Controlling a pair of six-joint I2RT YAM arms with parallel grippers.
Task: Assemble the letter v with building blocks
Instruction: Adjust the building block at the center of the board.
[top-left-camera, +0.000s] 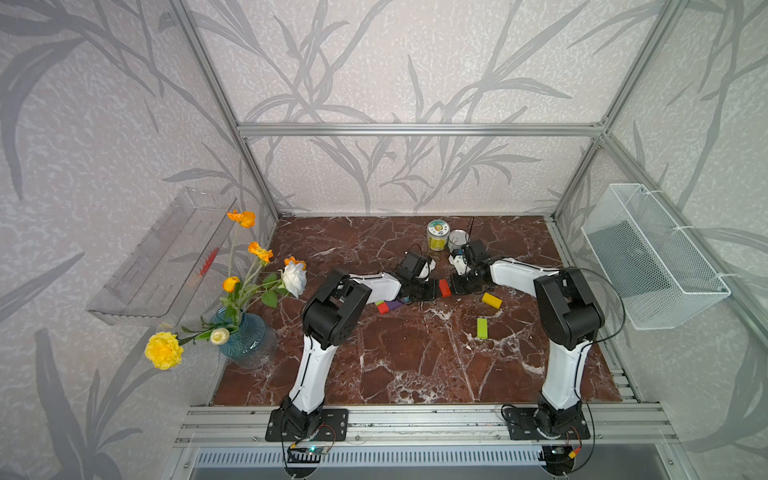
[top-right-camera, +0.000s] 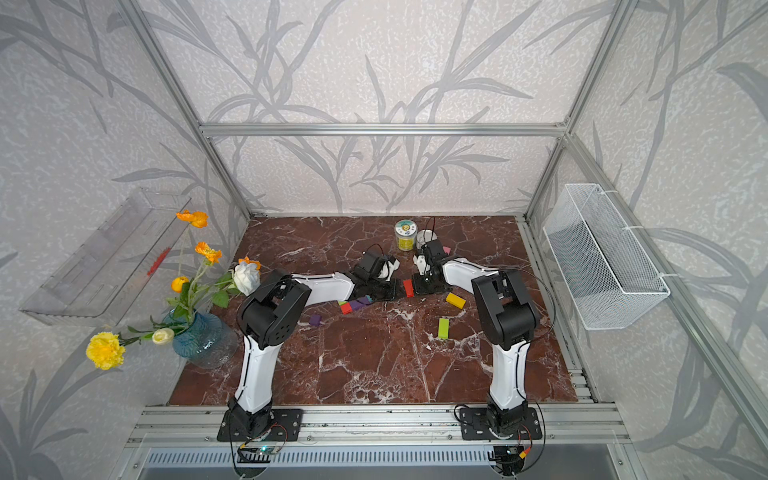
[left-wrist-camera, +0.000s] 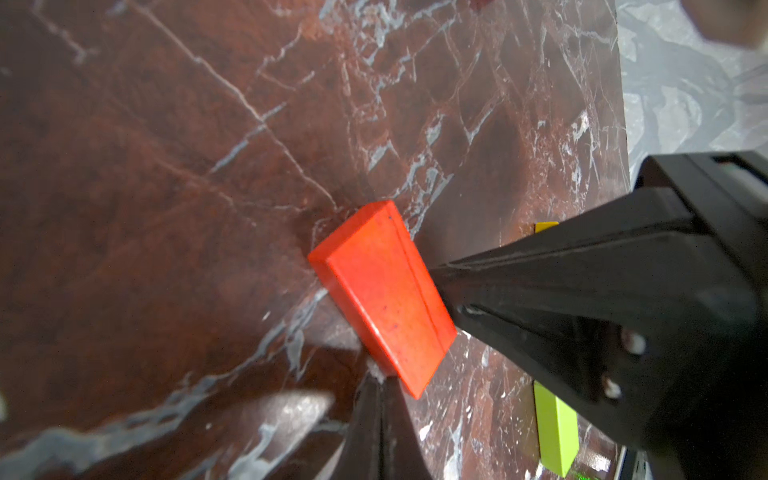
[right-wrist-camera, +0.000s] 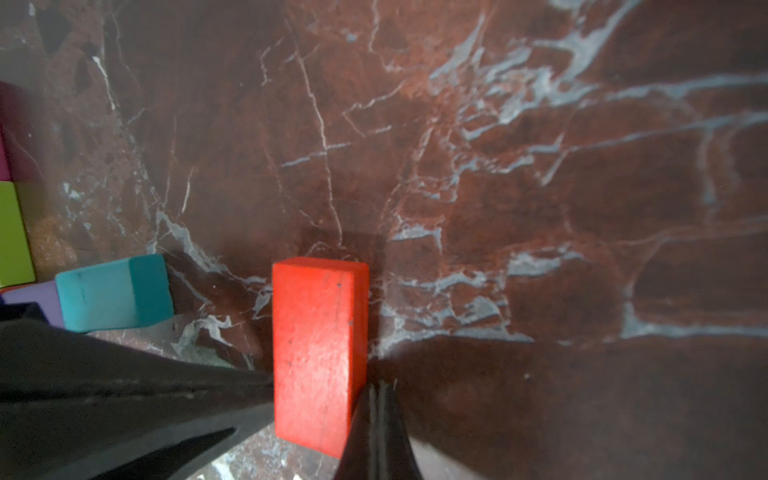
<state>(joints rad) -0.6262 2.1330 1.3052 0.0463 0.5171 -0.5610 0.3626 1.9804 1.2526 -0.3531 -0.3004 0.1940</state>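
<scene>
- Found the red block (top-left-camera: 444, 287) lying on the tabletop (top-left-camera: 415, 365) just right of centre in both top views, long axis running up-down the frame, slightly tilted.
- Hemmed there between two tips: left pincer (left-wrist-camera: 379, 386) touching from frame-left, right pincer (right-wrist-camera: 376, 388) from frame-right; equally near.
- Saw both pincers pressed together, pinching nothing; judged a nudge or turn likelier than a lift.
- Looked plain, bright red, rectangular; sat just right of the short row of blocks (top-right-camera: 356, 305), apart from the yellow block (top-left-camera: 491, 300) and lime block (top-left-camera: 482, 328) lower right.
</scene>
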